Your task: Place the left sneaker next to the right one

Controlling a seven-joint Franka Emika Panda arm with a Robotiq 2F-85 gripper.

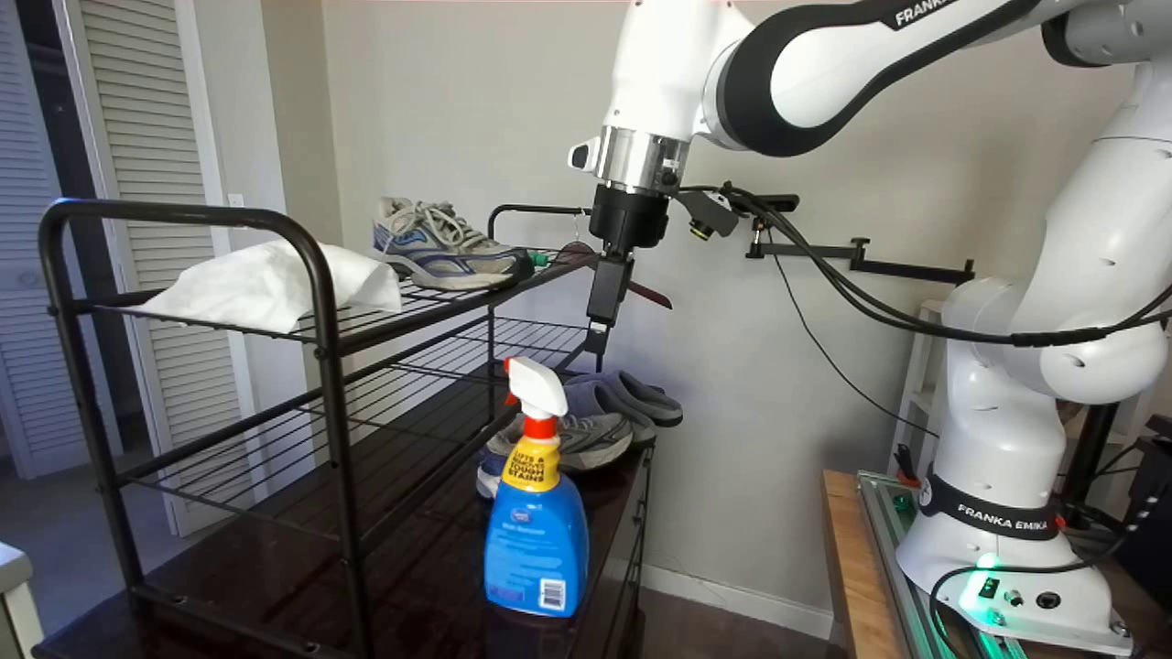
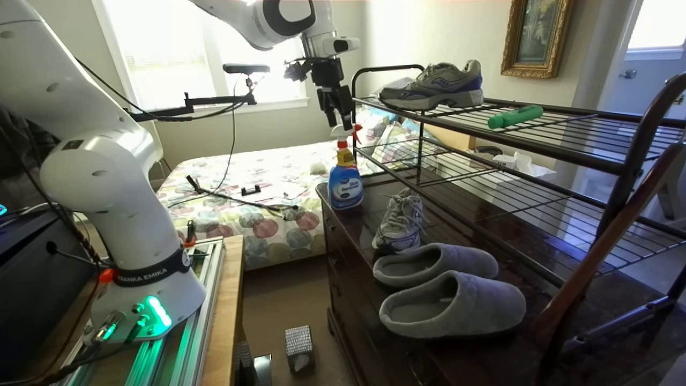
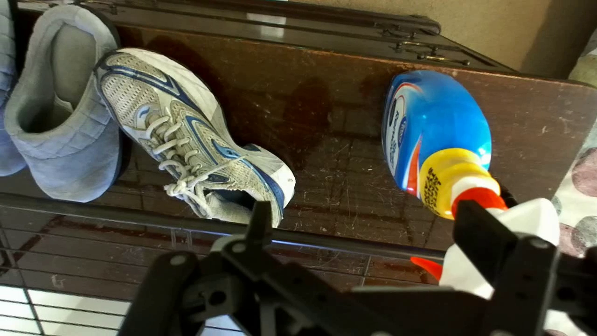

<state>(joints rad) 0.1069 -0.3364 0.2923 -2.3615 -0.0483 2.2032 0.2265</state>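
Note:
One grey, white and blue sneaker point(image 1: 449, 252) lies upright on the top shelf of the black wire rack; it also shows in an exterior view point(image 2: 437, 88). A matching sneaker stands on the dark dresser top beside grey slippers, seen in both exterior views point(image 1: 595, 439) point(image 2: 399, 225) and in the wrist view point(image 3: 186, 126). I cannot tell which is the left one. My gripper point(image 1: 598, 337) points down beside the rack's edge, above the dresser; it also shows in an exterior view point(image 2: 339, 122). In the wrist view its fingers point(image 3: 371, 228) are wide apart with nothing between them.
A blue spray bottle point(image 2: 345, 187) stands on the dresser close below my gripper. Grey slippers point(image 2: 455, 305) lie beside the lower sneaker. The rack point(image 1: 339, 412) carries a white cloth point(image 1: 275, 284) and a green object point(image 2: 515, 116) on top. A reddish-brown stick point(image 2: 600, 257) leans against it.

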